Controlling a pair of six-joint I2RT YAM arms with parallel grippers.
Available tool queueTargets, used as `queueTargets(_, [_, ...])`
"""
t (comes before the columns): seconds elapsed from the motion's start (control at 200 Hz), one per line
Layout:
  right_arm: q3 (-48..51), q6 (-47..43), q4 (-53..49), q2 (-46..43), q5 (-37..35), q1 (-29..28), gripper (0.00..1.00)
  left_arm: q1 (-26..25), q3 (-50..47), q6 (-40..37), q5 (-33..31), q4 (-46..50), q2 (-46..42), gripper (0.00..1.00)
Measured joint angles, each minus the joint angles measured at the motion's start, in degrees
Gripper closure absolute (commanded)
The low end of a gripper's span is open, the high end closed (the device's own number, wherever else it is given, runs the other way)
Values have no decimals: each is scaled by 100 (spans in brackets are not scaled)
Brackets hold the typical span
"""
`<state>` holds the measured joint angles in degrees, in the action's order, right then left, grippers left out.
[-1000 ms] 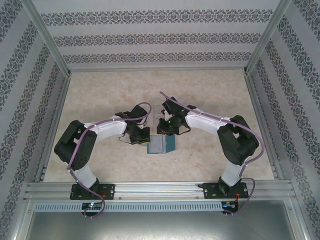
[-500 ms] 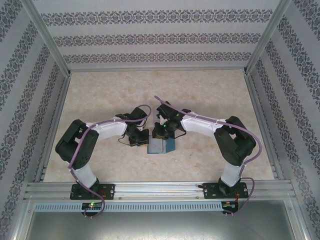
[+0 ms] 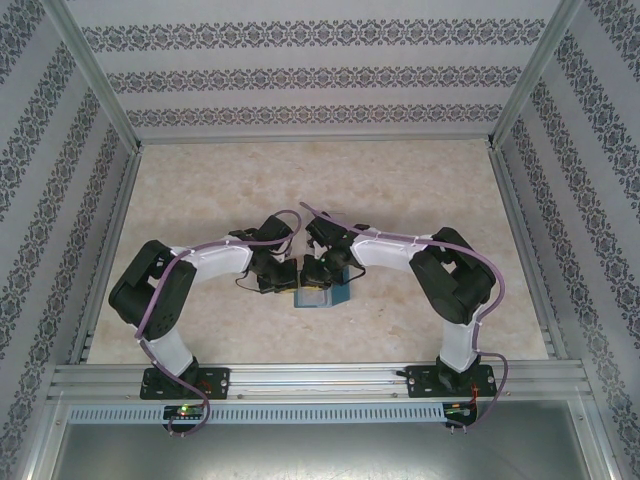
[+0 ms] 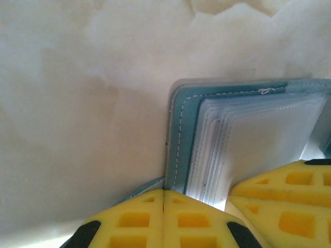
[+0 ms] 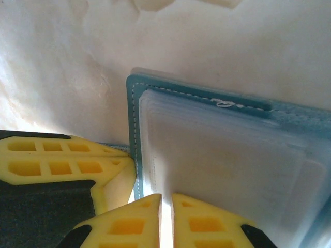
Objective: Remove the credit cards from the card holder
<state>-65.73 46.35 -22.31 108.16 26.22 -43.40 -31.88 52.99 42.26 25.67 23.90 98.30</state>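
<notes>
- Where the two wrists meet, a little nearer the bases than the table's middle, the card holder (image 3: 324, 297) lies open and flat on the table (image 3: 420, 180); its teal border with pale stitching (image 4: 181, 134) frames a stack of milky clear sleeves (image 4: 264, 139)
- the sleeves are too cloudy to tell any credit cards apart inside them
- the right gripper (image 5: 166, 196) sits over the left part of the sleeve stack, just inside the stitched corner; its yellow pads are drawn almost together, with a thin pale slit between them; whether a sleeve or card is pinched there, I cannot tell
- the left gripper (image 4: 163, 192) rests at the holder's outer edge, its pads pressed flat against each other; a teal strip runs up to their seam, though whether it is caught between them cannot be told
- seen from above, the left gripper (image 3: 287, 278) and the right gripper (image 3: 317, 274) are just beside each other over the holder's far side
- patterned walls (image 3: 320, 75) enclose the table; an aluminium rail (image 3: 320, 375) crosses the near edge by the arm bases
</notes>
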Motion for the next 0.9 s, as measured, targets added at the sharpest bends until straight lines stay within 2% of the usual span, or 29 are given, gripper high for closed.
queueTargets(0.215, [-129,-101,-275,0,-216,-15,73,7,-52,2,22,-63,-31,96])
queueTargets(0.899, [-678,-459,-1690,0,-1589,-299,57,7,-151,2,20,-190,-96,96])
